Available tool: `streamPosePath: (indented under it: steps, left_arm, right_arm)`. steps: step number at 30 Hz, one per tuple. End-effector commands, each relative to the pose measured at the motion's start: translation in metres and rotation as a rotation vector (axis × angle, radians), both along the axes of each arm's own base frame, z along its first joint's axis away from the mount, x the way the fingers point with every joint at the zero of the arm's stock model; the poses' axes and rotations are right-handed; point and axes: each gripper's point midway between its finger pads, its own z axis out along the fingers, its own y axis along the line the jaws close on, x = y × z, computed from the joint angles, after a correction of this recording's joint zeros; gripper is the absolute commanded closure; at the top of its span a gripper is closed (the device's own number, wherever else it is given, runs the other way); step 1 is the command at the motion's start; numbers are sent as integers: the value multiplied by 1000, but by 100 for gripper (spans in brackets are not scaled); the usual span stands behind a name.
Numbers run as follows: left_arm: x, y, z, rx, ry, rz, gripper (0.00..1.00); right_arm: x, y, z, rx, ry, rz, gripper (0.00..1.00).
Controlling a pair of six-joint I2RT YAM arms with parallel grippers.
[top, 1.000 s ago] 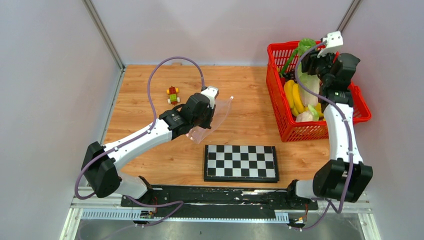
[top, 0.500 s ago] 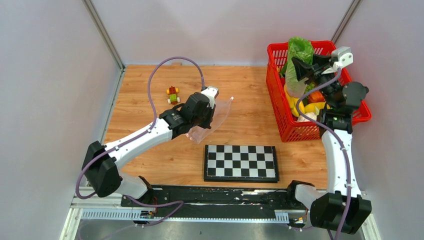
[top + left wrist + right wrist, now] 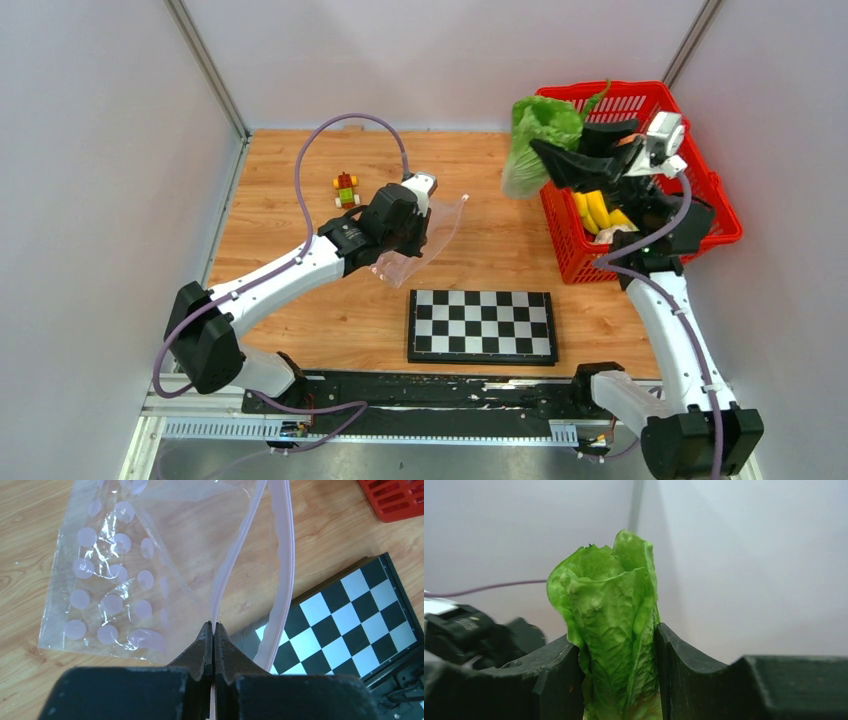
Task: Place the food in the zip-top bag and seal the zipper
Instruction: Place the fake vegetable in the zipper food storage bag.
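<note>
My left gripper (image 3: 428, 205) is shut on one lip of the pink zipper (image 3: 220, 587) of the clear dotted zip-top bag (image 3: 430, 240) and holds it up off the table; the other lip (image 3: 282, 575) hangs apart, so the mouth is open. In the left wrist view the gripper (image 3: 214, 628) pinches the strip and the bag (image 3: 115, 575) hangs below. My right gripper (image 3: 545, 150) is shut on the green leafy lettuce (image 3: 535, 135), held in the air left of the red basket. The right wrist view shows the lettuce (image 3: 611, 630) between my fingers (image 3: 674, 665). More food, yellow pieces (image 3: 592, 212), lies in the basket.
A red mesh basket (image 3: 720, 205) stands at the back right. A folded chessboard (image 3: 482, 326) lies at the front centre, also in the left wrist view (image 3: 350, 615). A small toy-brick figure (image 3: 346, 188) sits at the back left. Walls close in both sides.
My right gripper has lifted the lettuce out of the basket and swung it left, past the basket's left rim. The left arm and the bag have not moved.
</note>
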Motion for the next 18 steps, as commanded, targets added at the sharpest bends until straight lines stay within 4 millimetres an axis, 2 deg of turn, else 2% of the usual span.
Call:
streamPosePath:
  steps: [1,5,10,18]
  left_arm:
    - [6,-15,33,-112,-39,-7,100]
    - [3,-19,39,-152,-33,-21,100]
    - [-3,-22,52,-212,-44,-34,100]
    - [-6,-20,63,-259,-68,-25,100]
  right_arm:
    - [-47,38,23,84,-96,170,100]
    - [-54,61,11,141,-100,221,100]
    - [-61,64,-4,277,-107,249,100]
    - [-65,69,-17,348,-98,324,100]
